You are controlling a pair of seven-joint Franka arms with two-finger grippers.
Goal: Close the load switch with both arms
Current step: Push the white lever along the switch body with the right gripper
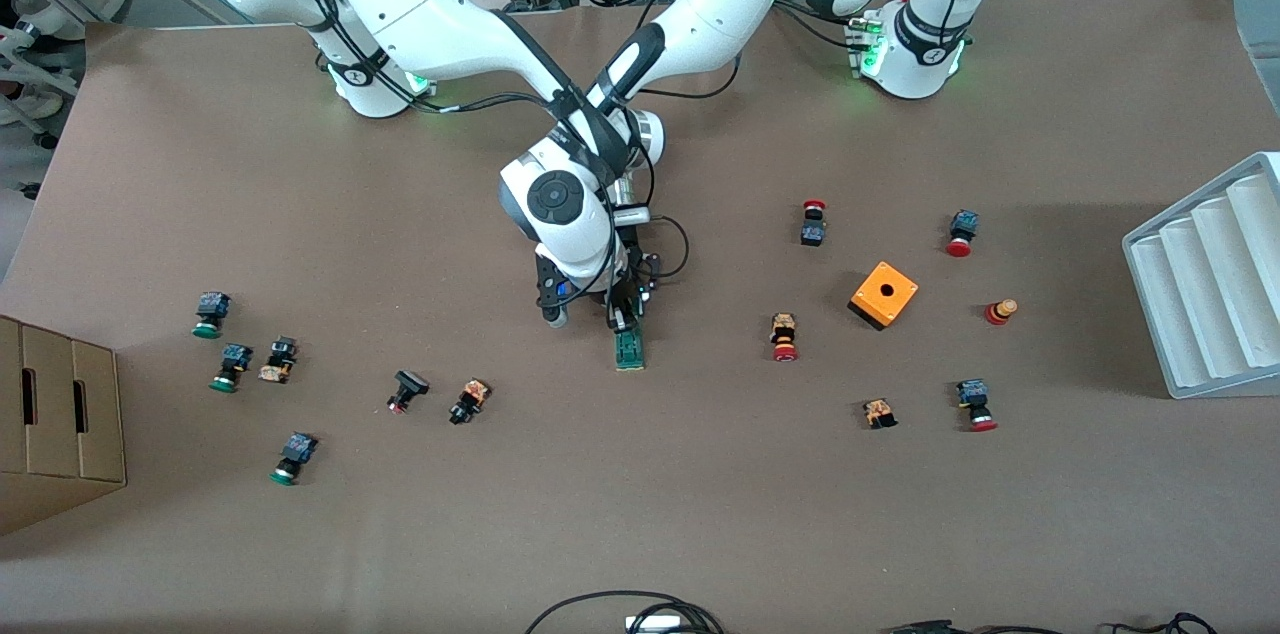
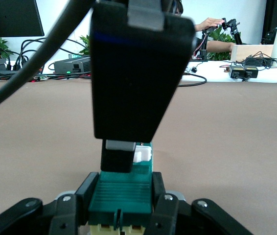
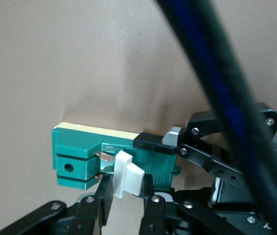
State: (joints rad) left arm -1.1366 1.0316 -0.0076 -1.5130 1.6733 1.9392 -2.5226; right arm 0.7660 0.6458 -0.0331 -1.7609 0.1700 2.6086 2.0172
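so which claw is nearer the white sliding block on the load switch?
Right. The right claw is open around the white sliding block itself. The left claw clamps one end of the load switch, a little away from the block.

I am counting two arms, my right arm (image 1: 430,4) and my left arm (image 1: 700,4). On the table I am seeing one green load switch (image 1: 630,351), one orange box (image 1: 884,294), one white ridged tray (image 1: 1205,289) and one cardboard box (image 1: 55,414). I am tallying twelve small push-buttons: three green-capped (image 1: 211,314), five red-capped (image 1: 962,232), four unclear (image 1: 470,400).
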